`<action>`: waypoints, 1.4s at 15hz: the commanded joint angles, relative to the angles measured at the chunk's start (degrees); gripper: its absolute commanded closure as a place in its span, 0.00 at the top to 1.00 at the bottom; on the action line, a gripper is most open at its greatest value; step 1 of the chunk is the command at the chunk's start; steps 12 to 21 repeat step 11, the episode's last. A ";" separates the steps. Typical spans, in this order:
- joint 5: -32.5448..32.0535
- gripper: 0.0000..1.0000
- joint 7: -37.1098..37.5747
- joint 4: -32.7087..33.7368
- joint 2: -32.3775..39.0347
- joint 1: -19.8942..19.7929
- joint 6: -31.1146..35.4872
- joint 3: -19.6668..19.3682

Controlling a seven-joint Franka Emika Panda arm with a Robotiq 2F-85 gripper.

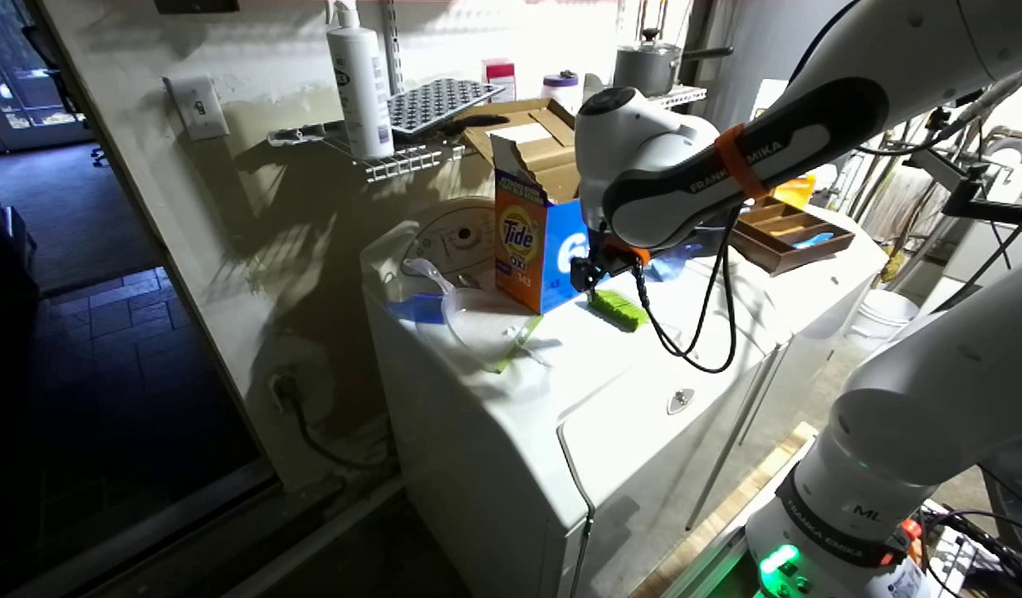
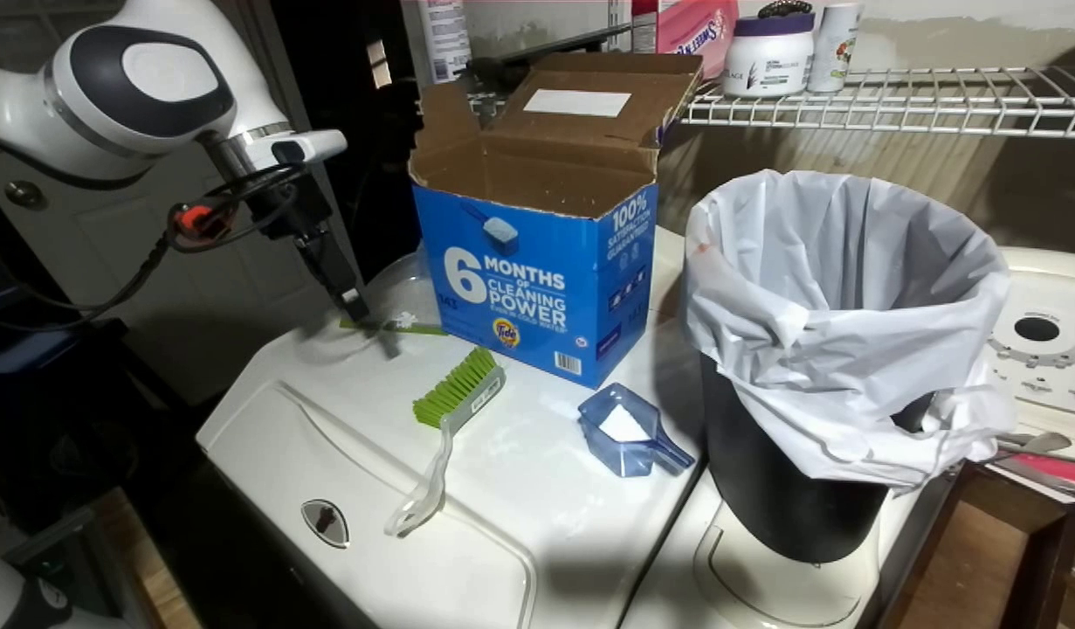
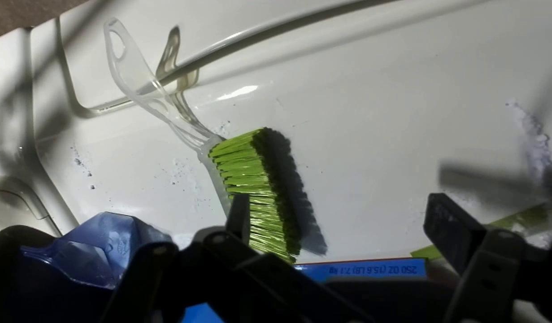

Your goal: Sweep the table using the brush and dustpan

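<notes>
The brush [image 2: 472, 406] lies on the white table [image 2: 581, 524], its green bristles facing sideways and its clear handle toward the front edge. Clear plastic with a green lip makes up the dustpan [image 1: 481, 320], which rests beside the cardboard box; in the wrist view only part of its lip [image 3: 522, 215] shows. My gripper [image 3: 338, 202] hangs above the table with its fingers wide apart and nothing held. One finger [image 3: 240, 215] overlaps the bristles in that view, though the brush sits lower. White powder [image 3: 533, 139] is heaped near the dustpan's lip, with finer specks around the brush.
An open Tide box [image 2: 520, 288] stands tall behind the brush. To its side are a blue scoop [image 2: 655, 450] with white powder and a black bin [image 2: 782, 507] with a white liner. A wooden tray [image 1: 772, 262] sits farther along. A wire shelf [image 2: 895, 109] runs along the wall.
</notes>
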 commanded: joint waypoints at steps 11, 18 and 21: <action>1.32 1.00 4.68 0.05 -0.39 0.58 1.52 3.16; 1.32 1.00 4.68 0.05 -0.39 0.58 1.52 3.16; 1.32 1.00 4.68 0.05 -0.39 0.58 1.52 3.16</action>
